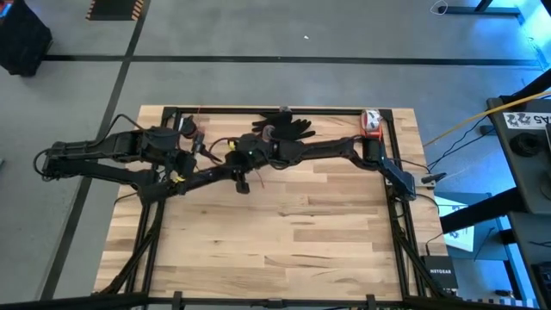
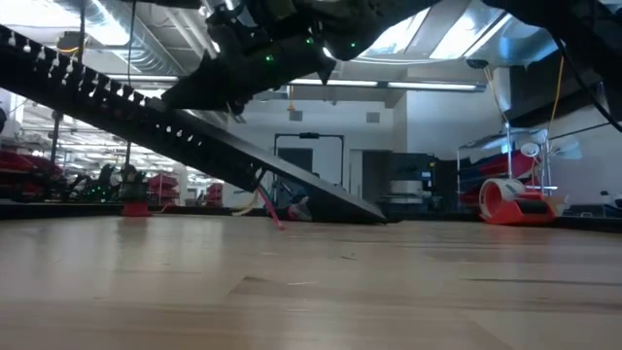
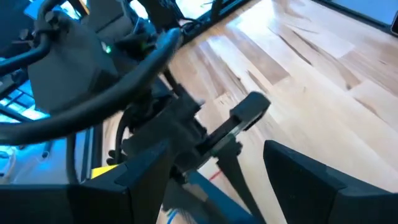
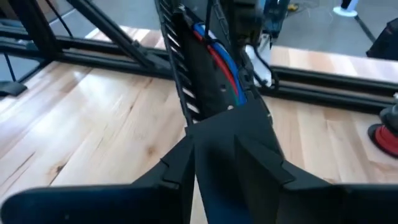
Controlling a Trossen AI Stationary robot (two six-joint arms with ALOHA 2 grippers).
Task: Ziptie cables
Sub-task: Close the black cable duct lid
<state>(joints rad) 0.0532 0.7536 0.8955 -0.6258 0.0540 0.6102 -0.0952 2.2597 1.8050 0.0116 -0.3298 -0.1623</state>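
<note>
A long black comb-slotted bar (image 4: pixel 186 74) carries the cables, blue and red wires (image 4: pixel 219 59), in its channel. In the low view the bar (image 2: pixel 146 117) slants from high at the table's left down to a low end (image 2: pixel 374 216). A red wire (image 2: pixel 268 210) hangs beneath it. My right gripper (image 4: pixel 224 124) is shut on the bar above the table's far middle (image 1: pixel 238 159). My left gripper (image 3: pixel 217 155) stands open just left of it (image 1: pixel 191 158), facing the right gripper. I cannot make out the ziptie in any view. My right gripper pinches the comb-slotted bar between its two fingers (image 4: pixel 180 155), at the part of the bar nearest the wrist (image 4: pixel 214 115). The fingers lie roughly along the bar, which runs on away from them with the wires in its channel. The bar hangs tilted.
A pair of black gloves (image 1: pixel 286 127) lies at the far edge. A red and white tape dispenser (image 1: pixel 371 122) stands at the far right corner. Black frame rails (image 1: pixel 258 110) border the table. The near half of the wooden top (image 1: pixel 275 250) holds nothing.
</note>
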